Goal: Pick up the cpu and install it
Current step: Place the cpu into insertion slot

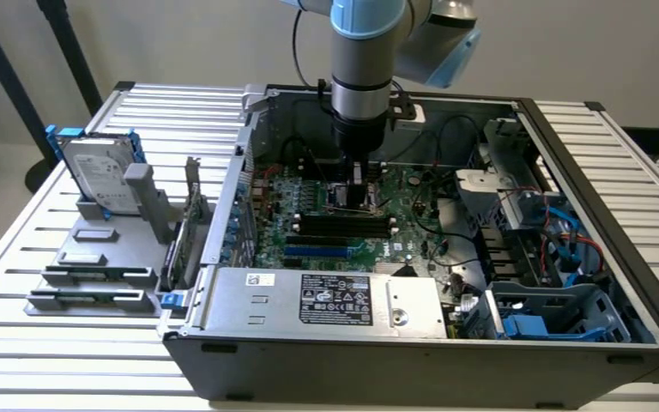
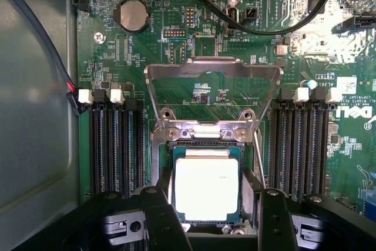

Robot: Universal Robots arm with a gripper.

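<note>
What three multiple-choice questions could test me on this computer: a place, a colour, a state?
1. Where is the cpu? A) on the floor B) on the motherboard, between the memory slots C) in someone's hand
2. The motherboard's colour? A) red B) white C) green
3. The socket's metal frame is A) swung open B) clamped over the cpu C) missing
Answers: 1 B, memory slots flank it; 2 C, the board is green; 3 A, the frame stands back, the cpu's top bare.
</note>
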